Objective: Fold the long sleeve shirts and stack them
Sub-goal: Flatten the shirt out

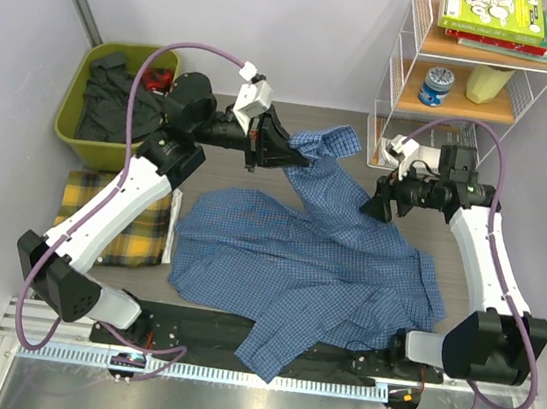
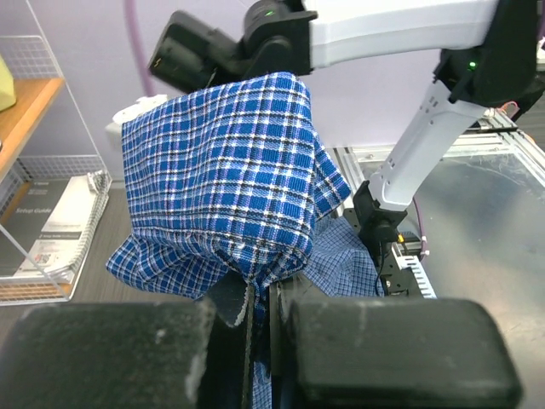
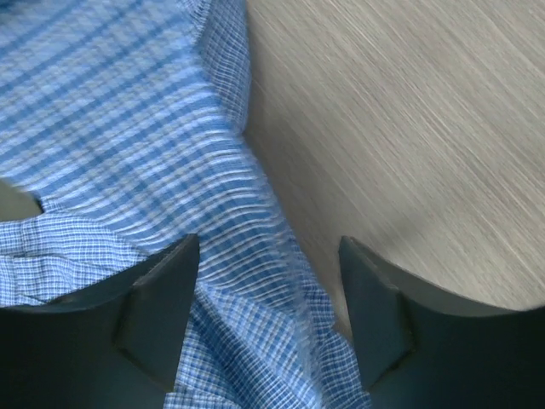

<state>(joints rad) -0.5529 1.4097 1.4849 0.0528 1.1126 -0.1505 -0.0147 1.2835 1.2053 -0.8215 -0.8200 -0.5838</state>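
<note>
Blue checked cloth fills most of what I see: the blue shirt (image 1: pixel 307 259) lies spread and rumpled across the middle of the table (image 3: pixel 409 128), with one end lifted off the surface at the far side. My left claw (image 2: pixel 255 298) is clamped tight on that raised part, and the fabric drapes over and in front of the fingers. My right claw (image 3: pixel 268 290) hangs over the shirt's right edge, where cloth meets bare wood. Its two fingers stand apart with nothing pinched between them. The yellow plaid shirt (image 1: pixel 146 236) lies folded flat at the left side of the table, partly under my left arm and just beside the blue one. Behind it sits a green bin (image 1: pixel 67 127) of dark clothes, and a wire shelf (image 1: pixel 396 79) stands at the far right.
</note>
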